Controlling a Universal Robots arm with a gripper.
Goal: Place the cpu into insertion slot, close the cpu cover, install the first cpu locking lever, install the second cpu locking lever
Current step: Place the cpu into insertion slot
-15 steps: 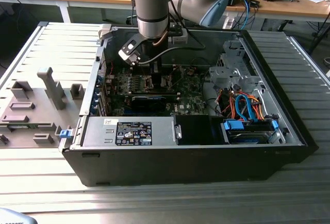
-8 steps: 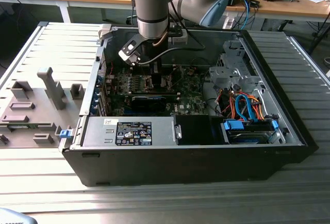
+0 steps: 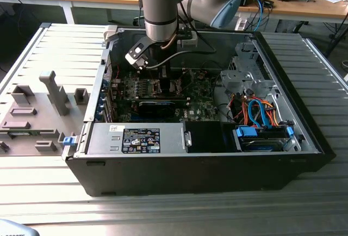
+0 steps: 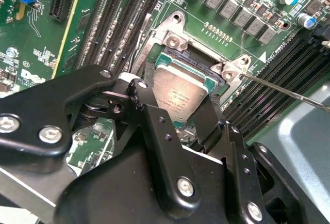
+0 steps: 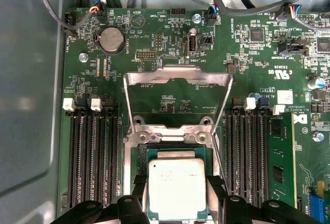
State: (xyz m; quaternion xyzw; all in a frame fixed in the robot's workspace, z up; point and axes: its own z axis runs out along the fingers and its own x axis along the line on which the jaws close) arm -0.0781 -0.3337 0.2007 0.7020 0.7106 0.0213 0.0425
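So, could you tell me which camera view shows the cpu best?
The first wrist view: it looks straight down on the cpu, its whole metal top plain. The second wrist view sees it at a slant, its edges covered by the gripper. In the exterior view the arm stands in front of it.

- cpu (image 5: 177, 188): dull silver-grey top, faint dark print, green edge.
- cpu cover (image 5: 178, 74): bare silver frame.
- insertion slot (image 5: 170, 137): silver rim.
- circuit board (image 5: 154, 43): green, fine white lettering.
- memory slots (image 5: 90, 152): black, white end clips.
- gripper (image 4: 178, 102): matte black, silver screw heads.
- arm (image 3: 160, 18): grey tube, pale blue caps.
- computer case (image 3: 190, 173): black outside, grey inside.
- cables (image 3: 261, 111): orange and blue.
- table (image 3: 272, 214): ribbed grey metal.
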